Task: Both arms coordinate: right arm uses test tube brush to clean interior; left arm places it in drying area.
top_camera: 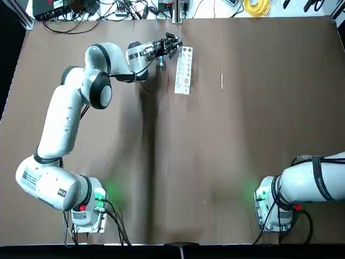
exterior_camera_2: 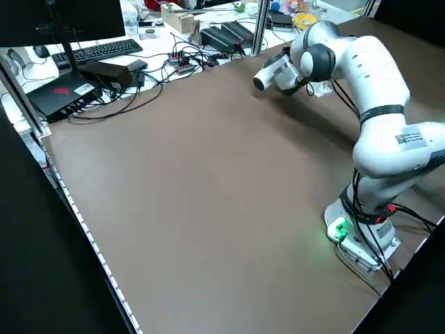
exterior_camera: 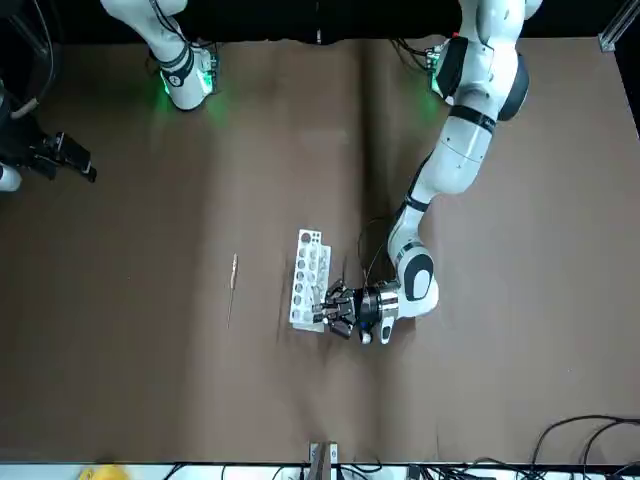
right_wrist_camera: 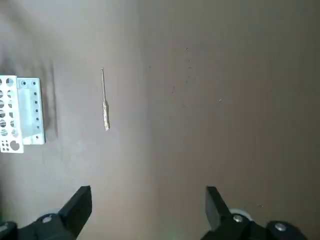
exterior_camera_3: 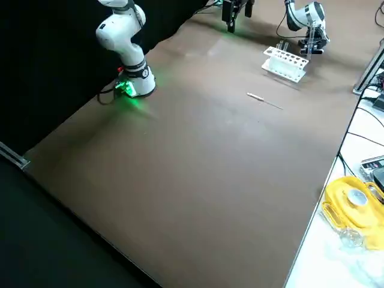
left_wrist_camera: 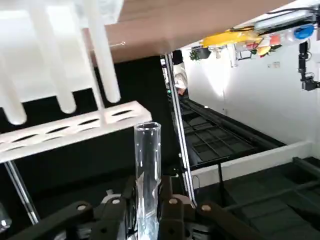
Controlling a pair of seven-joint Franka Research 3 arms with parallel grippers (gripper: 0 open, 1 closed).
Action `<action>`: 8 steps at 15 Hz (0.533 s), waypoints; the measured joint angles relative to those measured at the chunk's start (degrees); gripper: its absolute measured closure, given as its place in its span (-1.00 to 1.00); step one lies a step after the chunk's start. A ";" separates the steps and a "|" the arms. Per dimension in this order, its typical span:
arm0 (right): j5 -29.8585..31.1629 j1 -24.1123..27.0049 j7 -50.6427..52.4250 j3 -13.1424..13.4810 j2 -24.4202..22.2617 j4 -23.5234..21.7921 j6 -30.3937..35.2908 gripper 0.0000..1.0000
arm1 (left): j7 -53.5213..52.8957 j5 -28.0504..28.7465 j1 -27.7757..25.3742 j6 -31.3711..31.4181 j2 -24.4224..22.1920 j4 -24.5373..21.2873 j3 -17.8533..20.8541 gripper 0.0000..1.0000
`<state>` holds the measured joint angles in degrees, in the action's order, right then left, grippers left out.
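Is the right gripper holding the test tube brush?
No, the right gripper is open and empty, while the test tube brush lies apart on the table.

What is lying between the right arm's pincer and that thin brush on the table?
Nothing visible. The right pincer hangs open above bare brown table, and the test tube brush lies alone, apart from the white rack. The left pincer holds a glass tube by the rack.
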<state>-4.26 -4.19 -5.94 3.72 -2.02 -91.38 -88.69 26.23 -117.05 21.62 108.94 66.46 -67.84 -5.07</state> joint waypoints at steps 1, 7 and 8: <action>0.00 0.00 0.00 0.00 0.00 0.00 0.00 -1.00 | -0.46 -0.86 0.00 0.00 0.01 0.01 0.00 0.54; 0.00 0.00 0.00 0.00 0.00 0.00 -0.01 -1.00 | -2.87 -2.02 0.18 1.58 0.96 0.64 -0.02 0.54; 0.00 0.00 0.00 0.00 0.00 0.00 -0.01 -1.00 | -3.03 -2.32 0.30 1.58 1.28 0.82 -0.02 0.54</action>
<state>-4.26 -4.19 -5.94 3.72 -2.02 -91.38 -88.70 23.20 -119.37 21.92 110.52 67.75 -67.02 -5.09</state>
